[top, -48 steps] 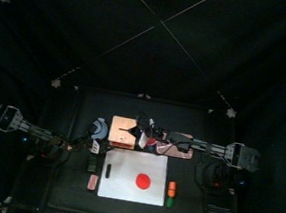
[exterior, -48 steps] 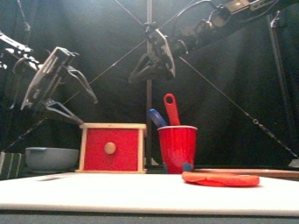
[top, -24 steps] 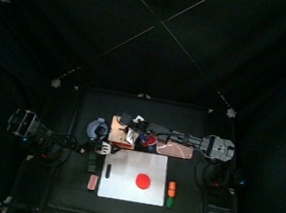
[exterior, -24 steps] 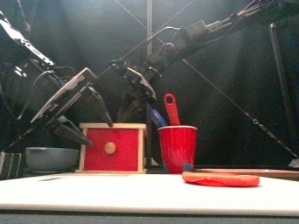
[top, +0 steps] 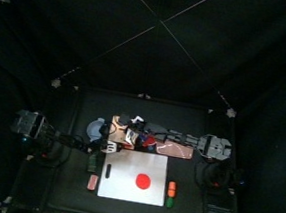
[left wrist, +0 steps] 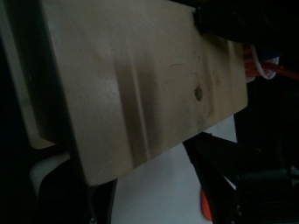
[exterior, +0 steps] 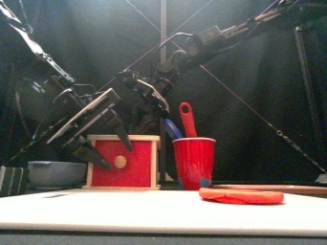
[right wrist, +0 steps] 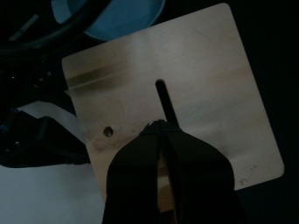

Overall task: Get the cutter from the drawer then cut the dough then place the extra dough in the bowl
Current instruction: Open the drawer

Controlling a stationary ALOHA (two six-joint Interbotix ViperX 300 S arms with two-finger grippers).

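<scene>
The pale wooden box (exterior: 124,161) with its red drawer front stands shut at the back left of the white board (top: 140,169). My left gripper (exterior: 107,151) is open, its jaws spread just in front of the drawer front, touching or nearly so. My right gripper (right wrist: 163,133) is shut, with its tip on the box top (right wrist: 176,96) beside the slot. In the front view the right gripper (exterior: 153,94) hangs just over the box. A flat red dough disc (exterior: 240,195) lies on the board. The blue-grey bowl (exterior: 55,173) sits left of the box. No cutter shows.
A red cup (exterior: 194,163) holding a blue and a red toy knife stands right of the box, behind the middle of the board's back edge. Small toys (top: 93,170) lie along the board's left edge. Both arms crowd over the box.
My left gripper has swung down and right from the table's left side to the drawer front. My right gripper has come down and left over the box top.
</scene>
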